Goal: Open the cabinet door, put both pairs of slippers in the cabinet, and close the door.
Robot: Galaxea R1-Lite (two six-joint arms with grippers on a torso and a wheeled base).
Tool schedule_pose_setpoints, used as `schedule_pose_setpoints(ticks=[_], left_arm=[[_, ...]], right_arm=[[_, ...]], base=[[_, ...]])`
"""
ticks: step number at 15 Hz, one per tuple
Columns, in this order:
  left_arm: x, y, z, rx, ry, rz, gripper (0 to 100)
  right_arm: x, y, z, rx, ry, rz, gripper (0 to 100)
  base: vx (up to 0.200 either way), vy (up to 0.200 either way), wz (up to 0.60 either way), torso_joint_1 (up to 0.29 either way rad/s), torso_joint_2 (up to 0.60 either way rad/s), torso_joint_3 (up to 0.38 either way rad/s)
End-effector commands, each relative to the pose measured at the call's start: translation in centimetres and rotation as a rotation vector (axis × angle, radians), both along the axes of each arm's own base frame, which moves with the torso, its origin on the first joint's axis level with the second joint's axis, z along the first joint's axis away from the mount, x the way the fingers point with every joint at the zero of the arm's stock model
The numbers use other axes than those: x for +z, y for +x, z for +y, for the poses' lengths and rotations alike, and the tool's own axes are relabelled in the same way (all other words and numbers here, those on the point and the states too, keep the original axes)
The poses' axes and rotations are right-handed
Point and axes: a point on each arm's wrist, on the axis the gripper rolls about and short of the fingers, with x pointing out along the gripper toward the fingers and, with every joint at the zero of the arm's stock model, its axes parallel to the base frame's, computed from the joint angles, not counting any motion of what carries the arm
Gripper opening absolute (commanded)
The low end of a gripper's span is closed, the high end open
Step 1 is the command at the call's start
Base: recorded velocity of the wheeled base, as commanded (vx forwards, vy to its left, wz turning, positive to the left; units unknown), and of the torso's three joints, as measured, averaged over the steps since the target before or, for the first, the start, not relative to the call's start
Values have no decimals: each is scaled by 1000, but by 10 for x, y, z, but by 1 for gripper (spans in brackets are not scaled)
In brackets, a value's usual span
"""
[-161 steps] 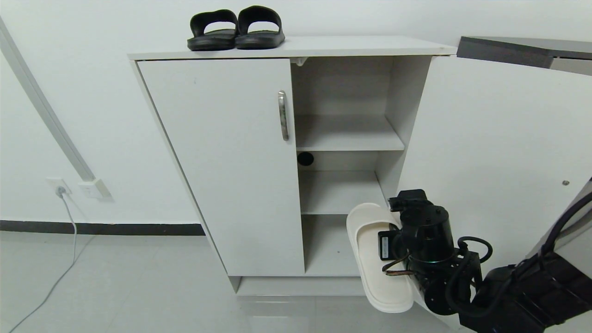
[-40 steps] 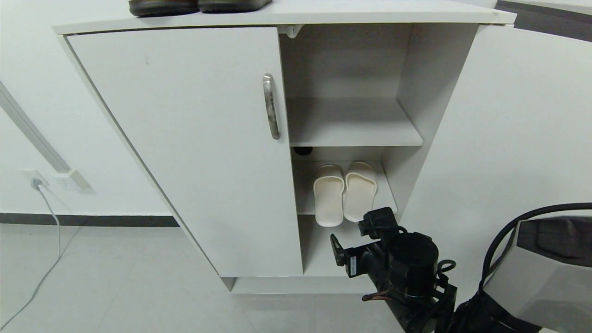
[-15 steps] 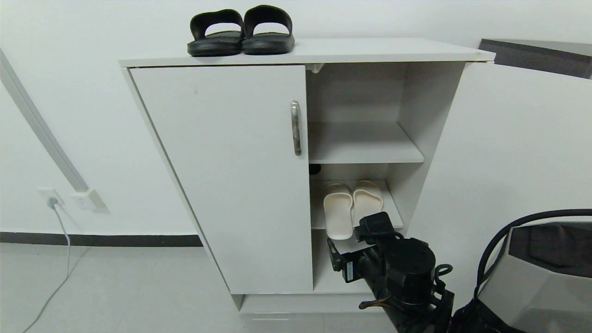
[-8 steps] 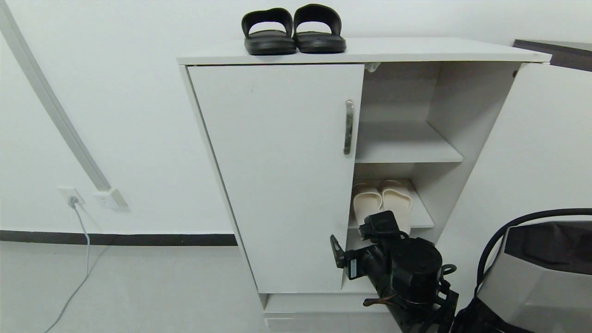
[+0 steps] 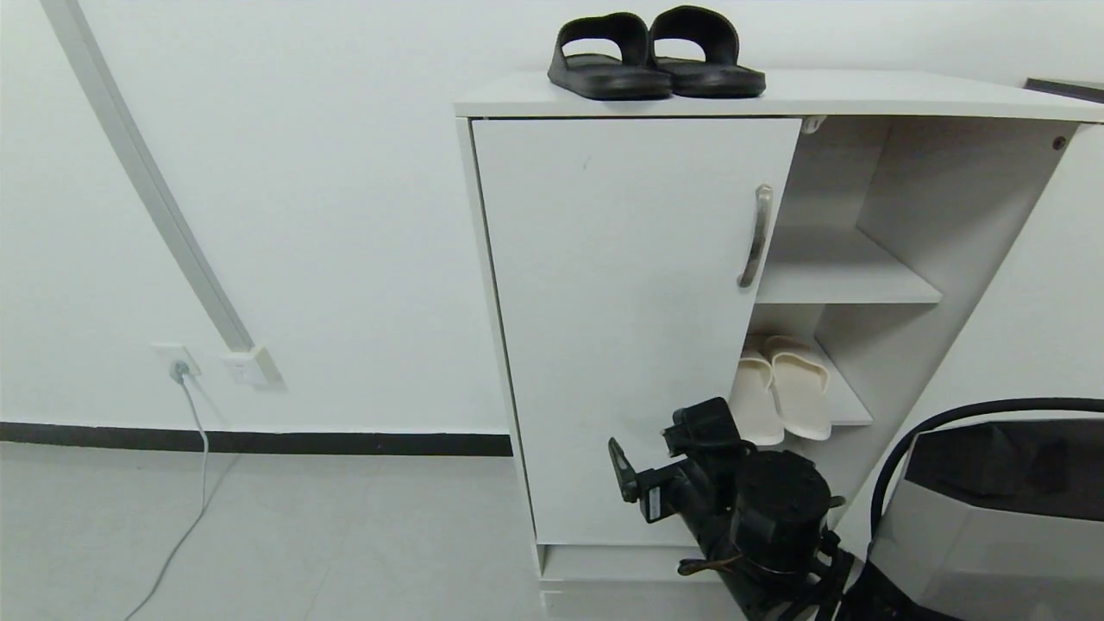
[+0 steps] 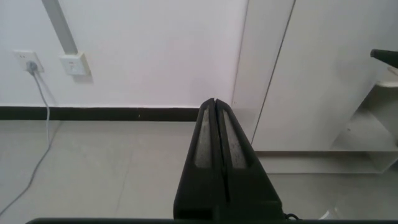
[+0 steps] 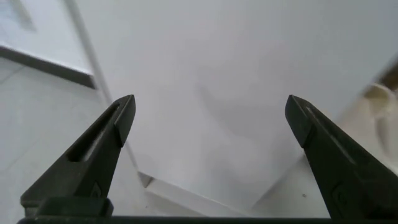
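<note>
A black pair of slippers (image 5: 655, 56) sits on top of the white cabinet (image 5: 862, 90). A white pair of slippers (image 5: 780, 388) lies side by side on the middle shelf, its edge also in the right wrist view as a white slipper (image 7: 382, 99). The left door (image 5: 630, 328) with its metal handle (image 5: 756, 237) is closed; the right door (image 5: 1056, 293) stands wide open. My right gripper (image 5: 651, 440) is open and empty, low in front of the closed left door (image 7: 236, 93), its fingers spread wide (image 7: 209, 109). My left gripper (image 6: 214, 102) is shut with nothing in it, low above the floor, facing the cabinet's left side (image 6: 267, 74).
A wall socket (image 5: 177, 371) with a grey cable and a slanted wall conduit (image 5: 147, 181) are left of the cabinet. Open grey floor (image 5: 259, 535) lies in front and to the left. The top shelf (image 5: 837, 267) holds nothing.
The white slippers went from my right gripper onto the middle shelf; the gripper let go and drew back. The head camera has since turned, shifting the cabinet rightward in the picture.
</note>
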Motion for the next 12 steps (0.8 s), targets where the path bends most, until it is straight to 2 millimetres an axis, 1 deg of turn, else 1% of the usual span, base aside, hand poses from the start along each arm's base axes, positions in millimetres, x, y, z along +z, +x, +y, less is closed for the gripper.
schedule_pose_setpoints(ticks=[1, 2, 3, 4, 5, 6, 7, 8, 12], left_arm=[[0, 0, 0, 1, 0, 1, 0], [0, 0, 0, -1, 0, 1, 0], [0, 0, 0, 1, 0, 1, 0], [0, 0, 0, -1, 0, 1, 0], [0, 0, 0, 1, 0, 1, 0], [0, 0, 0, 1, -1, 1, 0], [0, 0, 0, 1, -1, 1, 0], [0, 0, 0, 1, 0, 1, 0], [0, 0, 0, 1, 0, 1, 0]], right_arm=[[4, 2, -3, -2, 5, -7, 100], [20, -2, -5, 14, 36, -37, 100], [30, -6, -7, 20, 26, -27, 100], [35, -10, -7, 27, 14, -8, 100], [42, -22, -5, 56, 18, 59, 100], [44, -28, -4, 73, 37, 99, 100], [40, -32, -7, 116, 34, 114, 100], [36, -35, -10, 134, -13, 112, 100], [36, -35, -11, 140, -22, 99, 100]], base=[[0, 0, 0, 0, 0, 0], [0, 0, 0, 0, 0, 0], [0, 0, 0, 0, 0, 0], [0, 0, 0, 0, 0, 0], [0, 0, 0, 0, 0, 0], [0, 0, 0, 0, 0, 0], [0, 0, 0, 0, 0, 0], [0, 0, 0, 0, 0, 0], [0, 0, 0, 0, 0, 0]])
